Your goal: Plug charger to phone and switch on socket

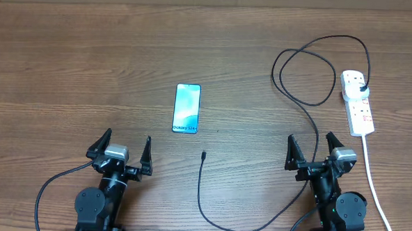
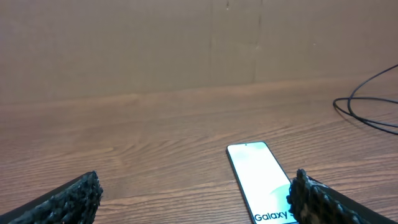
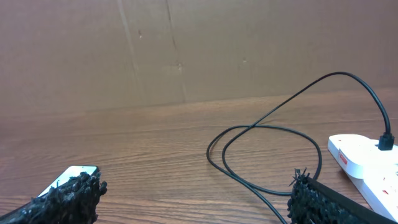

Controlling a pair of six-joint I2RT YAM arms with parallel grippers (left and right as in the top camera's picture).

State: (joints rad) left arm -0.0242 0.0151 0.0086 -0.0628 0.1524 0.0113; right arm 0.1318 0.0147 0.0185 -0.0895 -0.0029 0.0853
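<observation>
With my left fingers (image 1: 101, 144) and right fingers (image 1: 292, 150) spread wide and empty by the near edge, I judge little done: the charger (image 1: 199, 183) is plugged into the socket (image 1: 358, 101) near the right edge, but its tip lies loose nearside of the mid-surface phone (image 1: 187, 108), with the switch left to press.

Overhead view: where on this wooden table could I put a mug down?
Left of the slim blue-screened phone, the wooden table is bare. Another patch lies between the phone and the thin black cable loops. The right side, around the white power strip, is crowded.
</observation>
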